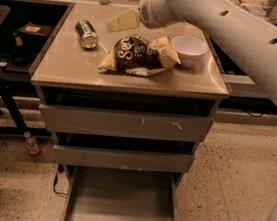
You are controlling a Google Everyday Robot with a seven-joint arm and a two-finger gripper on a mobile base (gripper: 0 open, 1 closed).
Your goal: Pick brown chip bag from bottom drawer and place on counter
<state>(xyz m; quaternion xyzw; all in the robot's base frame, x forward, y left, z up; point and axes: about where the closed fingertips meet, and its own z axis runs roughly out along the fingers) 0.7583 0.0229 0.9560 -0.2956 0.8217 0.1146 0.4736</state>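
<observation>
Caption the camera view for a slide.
Chip bag lies on the counter between can and bowl; gripper hovers behind it; bottom drawer open.

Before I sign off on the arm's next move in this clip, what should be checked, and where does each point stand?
1. The brown chip bag lies on the counter: ok.
2. The gripper is apart from the bag, raised behind it: ok.
3. The bag is clear of the green can: ok.
4. The bag is clear of the white bowl: cannot tell, they are very close.
5. The bottom drawer is open with no bag inside: ok.
</observation>
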